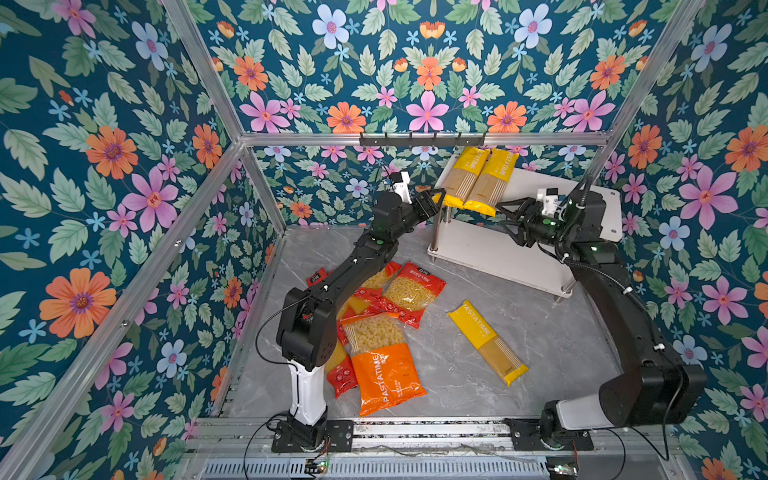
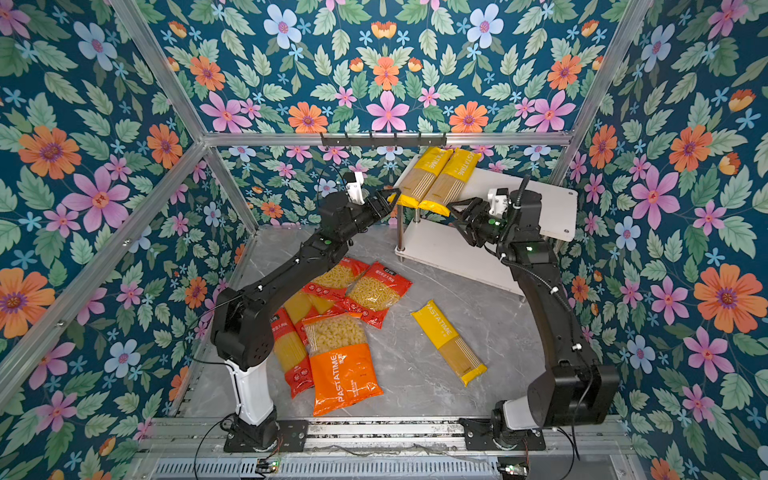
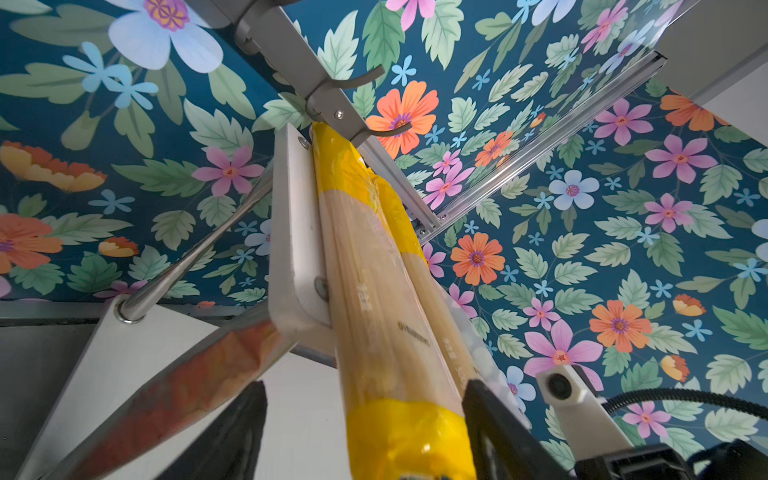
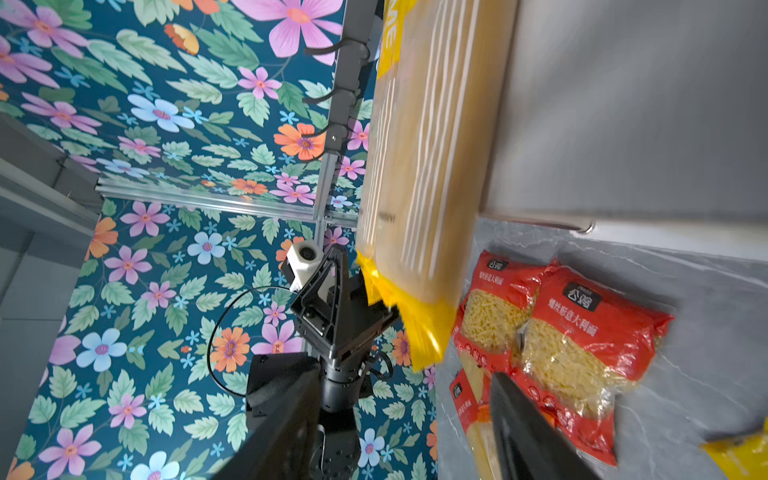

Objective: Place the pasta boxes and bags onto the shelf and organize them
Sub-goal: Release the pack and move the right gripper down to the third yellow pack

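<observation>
two yellow spaghetti packs (image 1: 478, 178) lie on the shelf's (image 1: 582, 195) top board by its left edge, left gripper (image 1: 436, 201) and right gripper (image 1: 503, 214) both parted, gripping nothing; the other packs (image 1: 384, 370) wait on the tabletop (image 1: 540, 332).

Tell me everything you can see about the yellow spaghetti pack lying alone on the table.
The yellow spaghetti pack is a long plastic bag: yellow end printed PASTATIME, clear middle showing pale strands, yellow sealed tail. It lies flat and diagonal on the grey marbled table, touching nothing else.
</observation>
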Tool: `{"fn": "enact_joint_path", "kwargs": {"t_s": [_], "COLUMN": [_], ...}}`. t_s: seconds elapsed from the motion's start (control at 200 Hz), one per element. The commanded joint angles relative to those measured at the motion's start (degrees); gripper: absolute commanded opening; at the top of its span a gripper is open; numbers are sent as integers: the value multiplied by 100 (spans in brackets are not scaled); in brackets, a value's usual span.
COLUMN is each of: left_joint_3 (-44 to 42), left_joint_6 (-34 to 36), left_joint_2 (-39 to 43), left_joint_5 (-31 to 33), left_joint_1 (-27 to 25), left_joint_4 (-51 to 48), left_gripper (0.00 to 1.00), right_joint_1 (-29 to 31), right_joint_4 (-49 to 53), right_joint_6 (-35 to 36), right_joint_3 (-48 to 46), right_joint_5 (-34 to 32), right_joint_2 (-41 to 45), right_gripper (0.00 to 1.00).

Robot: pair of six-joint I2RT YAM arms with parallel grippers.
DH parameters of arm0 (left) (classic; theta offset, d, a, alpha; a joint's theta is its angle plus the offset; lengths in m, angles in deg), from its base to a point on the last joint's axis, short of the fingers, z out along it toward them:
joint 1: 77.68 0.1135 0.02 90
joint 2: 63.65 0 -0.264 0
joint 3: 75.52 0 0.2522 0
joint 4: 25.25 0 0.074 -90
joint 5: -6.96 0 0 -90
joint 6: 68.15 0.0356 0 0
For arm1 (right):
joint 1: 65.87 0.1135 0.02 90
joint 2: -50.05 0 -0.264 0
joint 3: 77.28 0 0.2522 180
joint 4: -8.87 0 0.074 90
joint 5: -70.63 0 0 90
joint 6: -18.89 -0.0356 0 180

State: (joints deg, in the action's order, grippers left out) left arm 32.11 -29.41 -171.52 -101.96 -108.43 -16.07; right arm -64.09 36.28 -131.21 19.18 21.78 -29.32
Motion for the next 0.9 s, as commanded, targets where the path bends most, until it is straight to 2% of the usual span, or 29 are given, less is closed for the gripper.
{"fn": "enact_joint_path", "kwargs": {"t_s": [0.0, 0.125, 0.27, 0.305, 0.435, 0.54, 0.72, 0.895], "left_joint_3": [-637, -1718, -2917, -3123, -3749, -4192, -4851, -5240], "left_joint_6": [360, 553, 699, 738, 909, 942, 963, 538], "left_joint_2": [519, 1263, 1980, 2103, 2405, 2473, 2385, 1969], "left_joint_5": [190, 544, 1382, 1579, 2338, 2876, 3139, 3153], "left_joint_1": [16, -77, -566, -737, -1486, -1997, -2583, -2876], "left_joint_4": [58, -132, -426, -483, -526, -457, 46, 540], "left_gripper": [77, 74, 73, 73, 73, 73, 74, 73], "right_joint_1": [-10, 10, 98, 245, 1162, 1184, 1184, 1184], "right_joint_4": [533, 908, 1447, 1633, 2309, 2492, 2474, 2188], "right_joint_6": [619, 1087, 1651, 1825, 2534, 2573, 2558, 2520], "right_joint_3": [-518, -1428, -2497, -2661, -3054, -3451, -4130, -4654], "right_joint_5": [16, -73, -616, -882, -2764, -3232, -3610, -3449], "right_joint_2": [454, 1089, 1510, 1575, 1623, 1472, 1597, 1653], "right_gripper": [66, 64, 60, 60, 61, 63, 67, 73]}}
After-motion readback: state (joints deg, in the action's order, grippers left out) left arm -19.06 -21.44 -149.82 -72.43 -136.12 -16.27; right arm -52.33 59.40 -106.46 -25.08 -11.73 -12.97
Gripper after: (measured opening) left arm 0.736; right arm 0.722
